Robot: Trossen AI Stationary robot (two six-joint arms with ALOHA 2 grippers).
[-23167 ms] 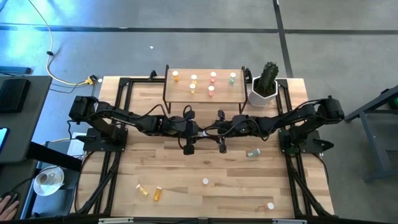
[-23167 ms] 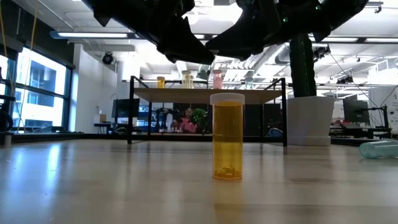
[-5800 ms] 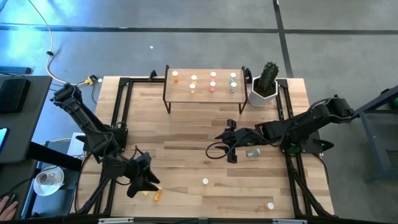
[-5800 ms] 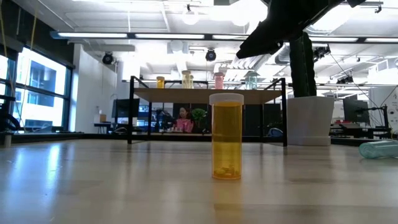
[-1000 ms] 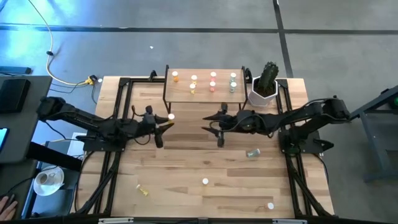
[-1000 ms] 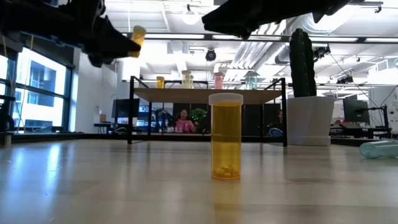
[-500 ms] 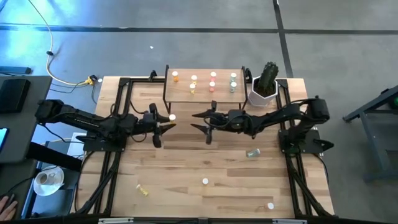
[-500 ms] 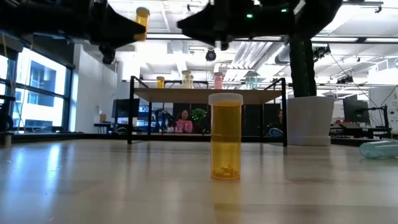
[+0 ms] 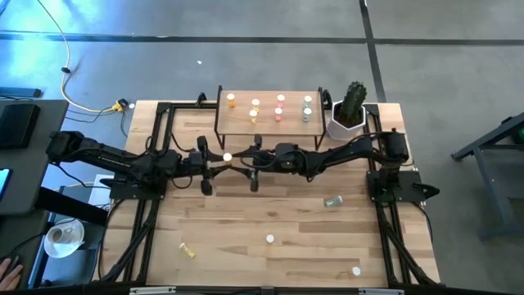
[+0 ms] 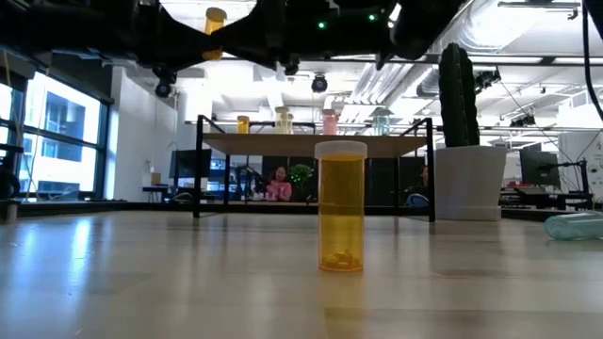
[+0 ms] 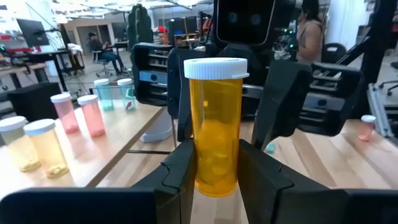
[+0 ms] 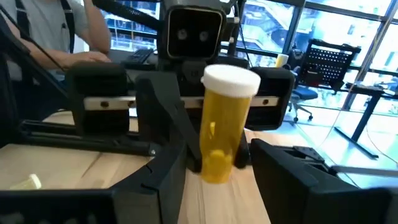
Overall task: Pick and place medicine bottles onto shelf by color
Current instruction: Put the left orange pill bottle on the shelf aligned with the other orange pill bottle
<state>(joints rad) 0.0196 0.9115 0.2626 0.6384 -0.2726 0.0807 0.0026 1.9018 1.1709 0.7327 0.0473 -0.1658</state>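
Handover: the left hand [image 11: 214, 180] is clamped on an orange bottle [image 11: 216, 124], upright, cap up, held above the counter [image 9: 246, 221] just in front of the shelf [image 9: 268, 111], toward its left end.
Left hand in the high view: it [image 9: 214, 161] sits with the bottle's white cap [image 9: 227, 156] showing at its tip.
Right hand: the right hand [image 12: 214, 165] faces the left one at close range with its fingers spread either side of the same bottle [image 12: 221, 124]; it looks not yet closed, though contact is hard to judge from here.
Shelf contents: bottles stand there in colour groups, the orange one [image 9: 231, 101] at the left end, yellow ones [image 9: 255, 107] next, pink ones [image 9: 281, 106], then green ones [image 9: 307, 107] at the right end.
Loose bottles: a green bottle [image 9: 332, 201] lies on its side right of centre, and an upright orange bottle [image 10: 341, 205] stands mid-counter.
Risk, early release: if the left hand lets go before the right has closed, the bottle would likely drop and roll.
Risk, off-centre grip: a pinch near the cap could tilt the bottle.
Risk, collision: the two hands are nearly touching, so a small misalignment may knock fingers together.
Risk, placement: a crowded shelf could see neighbours toppled.
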